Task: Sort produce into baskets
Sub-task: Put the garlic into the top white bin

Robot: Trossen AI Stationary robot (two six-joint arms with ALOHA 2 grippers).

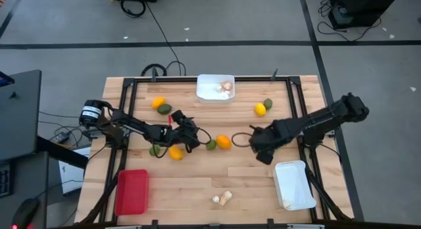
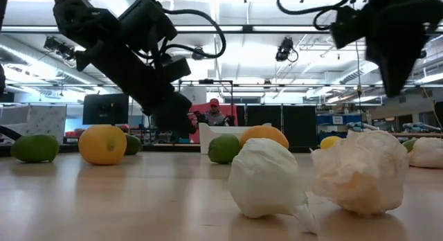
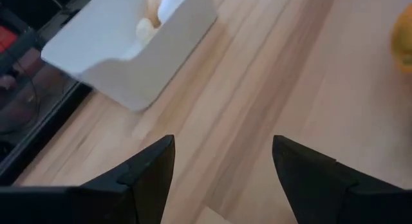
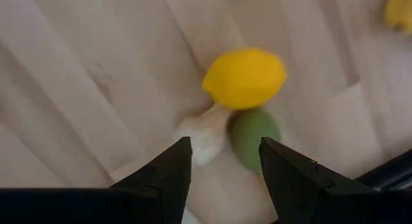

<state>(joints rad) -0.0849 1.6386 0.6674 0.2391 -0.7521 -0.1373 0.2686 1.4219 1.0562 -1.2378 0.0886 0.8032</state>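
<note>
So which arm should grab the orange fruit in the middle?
Probably right. Its open gripper faces the fruit, close by. The left gripper, open too, points at bare wood near the white basket.

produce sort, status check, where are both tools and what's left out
Left tool open, empty, mid-table near lime and orange. Right tool open, empty, opposite. Only far white basket loaded; most produce loose. Nothing blocking.
</note>
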